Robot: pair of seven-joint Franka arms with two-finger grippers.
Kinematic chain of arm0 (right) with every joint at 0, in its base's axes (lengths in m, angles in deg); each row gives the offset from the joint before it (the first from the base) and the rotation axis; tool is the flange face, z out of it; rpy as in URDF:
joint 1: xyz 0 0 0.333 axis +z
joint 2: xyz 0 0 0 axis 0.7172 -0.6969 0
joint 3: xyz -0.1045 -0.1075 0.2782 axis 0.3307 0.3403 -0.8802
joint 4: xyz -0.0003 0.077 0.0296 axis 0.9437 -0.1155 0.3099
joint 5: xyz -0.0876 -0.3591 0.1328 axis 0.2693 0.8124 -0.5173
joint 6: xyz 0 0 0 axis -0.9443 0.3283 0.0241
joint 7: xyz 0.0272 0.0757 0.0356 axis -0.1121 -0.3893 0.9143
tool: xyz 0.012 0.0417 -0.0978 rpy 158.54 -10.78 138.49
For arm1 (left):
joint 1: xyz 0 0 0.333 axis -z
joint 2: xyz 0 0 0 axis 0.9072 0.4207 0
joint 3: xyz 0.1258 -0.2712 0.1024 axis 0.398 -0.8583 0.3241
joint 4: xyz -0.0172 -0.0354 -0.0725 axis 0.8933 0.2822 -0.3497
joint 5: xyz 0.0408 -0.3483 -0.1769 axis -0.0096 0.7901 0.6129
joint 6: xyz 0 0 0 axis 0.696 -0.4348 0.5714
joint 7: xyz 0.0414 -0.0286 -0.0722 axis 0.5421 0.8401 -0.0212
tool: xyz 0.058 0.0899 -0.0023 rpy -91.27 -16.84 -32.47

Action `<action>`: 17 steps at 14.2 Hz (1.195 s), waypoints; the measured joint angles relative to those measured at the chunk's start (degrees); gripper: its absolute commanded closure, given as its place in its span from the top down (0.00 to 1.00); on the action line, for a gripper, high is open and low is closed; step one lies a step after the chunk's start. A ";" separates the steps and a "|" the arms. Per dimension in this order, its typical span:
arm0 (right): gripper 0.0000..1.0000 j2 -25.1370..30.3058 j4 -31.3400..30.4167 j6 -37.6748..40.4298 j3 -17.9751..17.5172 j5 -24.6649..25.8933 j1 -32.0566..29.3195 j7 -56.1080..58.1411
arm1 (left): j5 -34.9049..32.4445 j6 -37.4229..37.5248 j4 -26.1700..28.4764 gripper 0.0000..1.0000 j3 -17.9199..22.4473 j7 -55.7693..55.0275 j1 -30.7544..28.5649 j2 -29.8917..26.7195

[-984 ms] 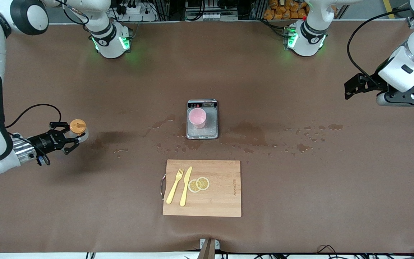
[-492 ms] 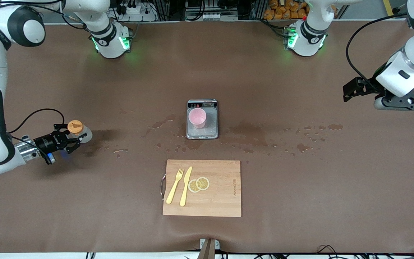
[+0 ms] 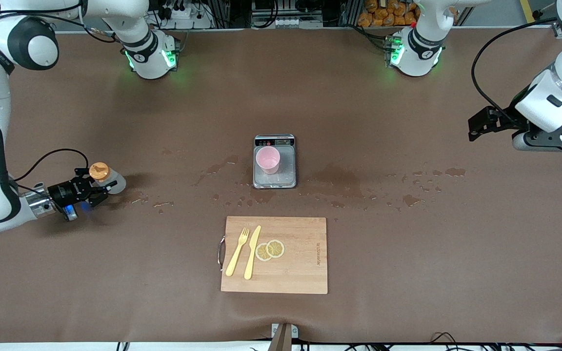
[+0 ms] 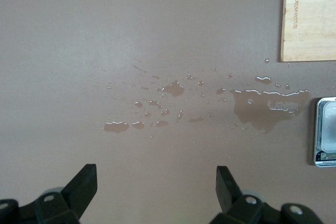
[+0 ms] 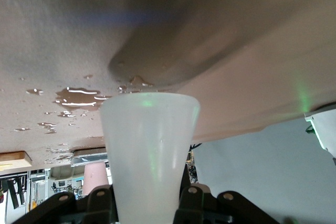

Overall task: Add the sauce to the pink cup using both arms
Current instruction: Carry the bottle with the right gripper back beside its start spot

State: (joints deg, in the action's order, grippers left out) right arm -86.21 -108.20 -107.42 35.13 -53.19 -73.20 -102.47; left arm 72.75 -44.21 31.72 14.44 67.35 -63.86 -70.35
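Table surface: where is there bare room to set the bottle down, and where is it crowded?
Bare, dry table lies between the cutting board and the left arm's end, and between the scale and the arm bases. Crowded: the pink cup fills the scale, puddles flank it, and fork, knife and lemon slices sit on the board.

We see a brown bench wet with scattered puddles across its middle. Directly on it stands a silver scale, toward the left arm's end from the right pincer, which is over the bench near the right arm's end. A wooden cutting board lies nearer the front camera than the scale. The left pincer hangs over the spatter of droplets.
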 measured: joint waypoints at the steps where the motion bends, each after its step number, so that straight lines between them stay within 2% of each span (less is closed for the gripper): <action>1: 0.20 -0.13 0.00 -0.08 0.00 -0.01 -0.16 0.19 | 0.00 -0.32 0.00 1.00 -0.01 0.00 0.03 0.11; 6: 0.23 -1.30 0.00 -0.10 -0.01 -0.43 -0.75 1.21 | 0.00 -1.47 -0.07 1.00 -0.03 0.00 0.04 0.39; 7: 0.50 -1.33 0.00 -0.08 -0.01 -0.50 -0.83 1.49 | 0.00 -1.47 -0.20 1.00 -0.04 0.00 0.05 0.39; 8: 0.85 -1.34 0.00 -0.10 -0.01 -0.53 -0.89 1.69 | 0.00 -1.47 -0.39 1.00 -0.07 0.00 0.05 0.39; 10: 1.00 -1.34 0.00 -0.30 0.00 -0.55 -0.90 1.74 | 0.00 -1.45 -0.53 1.00 -0.12 0.00 0.06 0.39; 17: 1.00 -1.16 1.78 -0.87 0.00 -0.55 -0.94 1.20 | 0.00 -1.43 -0.53 1.00 -0.41 0.00 0.17 0.59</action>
State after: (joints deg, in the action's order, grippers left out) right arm -87.37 -106.42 -108.28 35.13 -53.74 -74.13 -101.27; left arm 72.75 -45.64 31.19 14.03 67.35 -63.69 -69.76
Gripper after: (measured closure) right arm 0.000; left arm 0.000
